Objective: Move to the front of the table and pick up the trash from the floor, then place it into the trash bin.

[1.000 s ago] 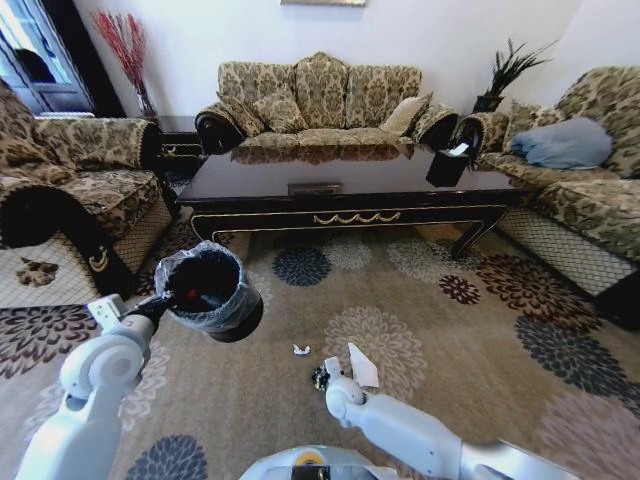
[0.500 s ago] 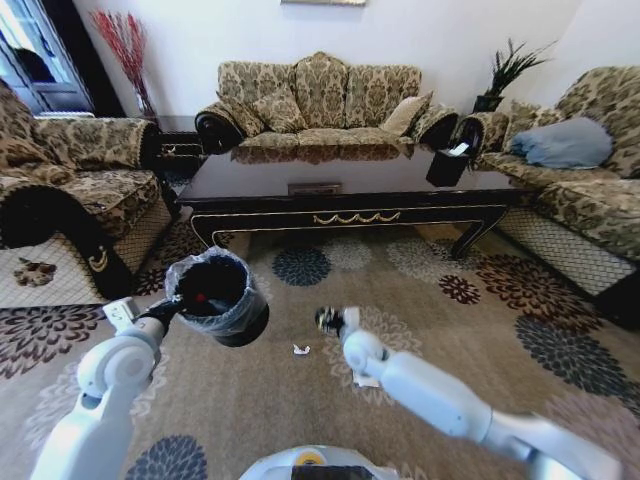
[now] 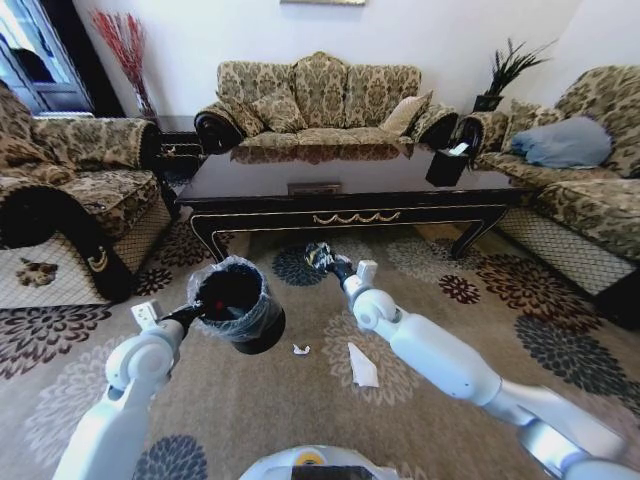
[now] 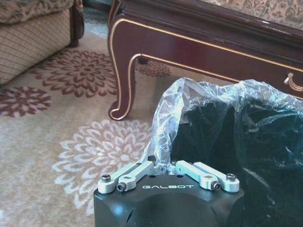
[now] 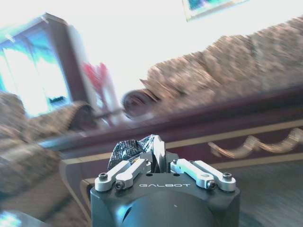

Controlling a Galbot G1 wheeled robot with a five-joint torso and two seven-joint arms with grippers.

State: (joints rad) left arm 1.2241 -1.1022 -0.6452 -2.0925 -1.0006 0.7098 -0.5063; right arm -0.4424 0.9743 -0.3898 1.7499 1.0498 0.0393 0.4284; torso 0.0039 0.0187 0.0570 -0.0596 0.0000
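Observation:
My left gripper (image 3: 192, 313) (image 4: 164, 166) is shut on the rim of the black trash bin (image 3: 238, 305) (image 4: 236, 156), which has a clear bag folded over its edge and hangs above the carpet. A red cap shows inside the bin. My right gripper (image 3: 328, 262) (image 5: 158, 158) is shut on a dark crumpled wrapper (image 3: 317, 256) (image 5: 130, 149), raised to the right of the bin and in front of the dark wood table (image 3: 350, 185). A white folded paper (image 3: 362, 366) and a tiny white scrap (image 3: 300, 350) lie on the carpet.
Patterned sofas (image 3: 320, 100) stand behind and at both sides of the table. A small black box with white tissue (image 3: 447, 160) sits on the table's right end. Flowered carpet (image 3: 470, 330) lies open between me and the table.
My right arm has lifted the dark wrapper from the floor and swung it up and forward, toward the table. The left arm has brought the bin to the right and a little lower.

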